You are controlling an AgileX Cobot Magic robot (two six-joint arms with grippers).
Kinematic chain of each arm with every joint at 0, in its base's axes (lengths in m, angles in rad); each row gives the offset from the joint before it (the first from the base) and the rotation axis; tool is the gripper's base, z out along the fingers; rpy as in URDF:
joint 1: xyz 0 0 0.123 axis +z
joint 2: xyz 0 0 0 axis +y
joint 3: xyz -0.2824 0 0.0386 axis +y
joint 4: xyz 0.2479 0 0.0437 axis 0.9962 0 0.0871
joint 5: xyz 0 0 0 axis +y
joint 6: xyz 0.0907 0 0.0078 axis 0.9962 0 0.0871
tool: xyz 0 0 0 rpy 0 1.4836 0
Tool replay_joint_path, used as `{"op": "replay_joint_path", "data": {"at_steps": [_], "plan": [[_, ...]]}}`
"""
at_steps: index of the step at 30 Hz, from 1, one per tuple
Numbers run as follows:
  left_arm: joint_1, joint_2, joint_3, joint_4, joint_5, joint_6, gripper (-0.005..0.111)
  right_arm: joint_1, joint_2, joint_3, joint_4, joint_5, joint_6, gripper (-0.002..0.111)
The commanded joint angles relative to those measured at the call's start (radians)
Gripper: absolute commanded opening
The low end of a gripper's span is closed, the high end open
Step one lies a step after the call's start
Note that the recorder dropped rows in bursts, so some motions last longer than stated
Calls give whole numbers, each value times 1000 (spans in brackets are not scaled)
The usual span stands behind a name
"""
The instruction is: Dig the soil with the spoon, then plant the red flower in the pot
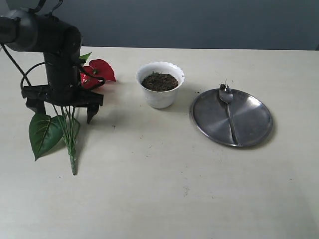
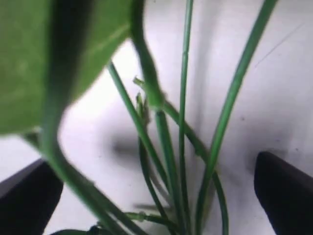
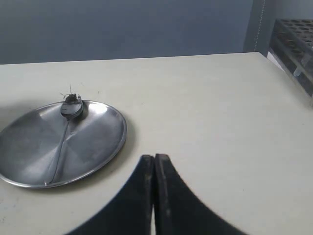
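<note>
The red flower [image 1: 101, 71] lies flat on the table at the left, its green stems [image 1: 70, 133] pointing toward the front edge. My left gripper [image 1: 63, 110] hangs open just above those stems, one finger on each side. In the left wrist view the stems [image 2: 168, 161] run between the two dark fingers [image 2: 285, 192], untouched. The white pot [image 1: 160, 97] stands in the middle, filled with dark soil [image 1: 159, 81]. The spoon [image 1: 228, 109] rests on a steel plate, a few soil crumbs on its bowl; the spoon [image 3: 66, 128] is also in the right wrist view. My right gripper [image 3: 155, 159] is shut and empty, high above the table, well away from the plate.
The round steel plate [image 1: 254, 119] sits right of the pot; its rim [image 3: 100, 159] lies well away from my right gripper. A large green leaf [image 1: 44, 132] spreads left of the stems. A rack [image 3: 293, 44] stands off the table's far corner.
</note>
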Motion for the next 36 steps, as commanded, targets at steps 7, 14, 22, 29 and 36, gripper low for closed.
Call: {"op": "replay_joint_path", "data": {"at_steps": [7,14,22,29,36], "plan": [[-4,-70,-3,-29,-81,-25,105,-6,-3,2,0,-7,-6,-1],[6,-57,-3,-72,-130,-25,105,-6,-3,2,0,-7,-6,-1],[58,-57,-76,-77,-37,53,105,-6,-3,2,0,-7,-6,-1],[58,-26,-145,-18,39,53,105,-6,-3,2,0,-7,-6,-1],[54,59,-146,-57,14,49,105,-6,-3,2,0,-7,-6,-1]]}}
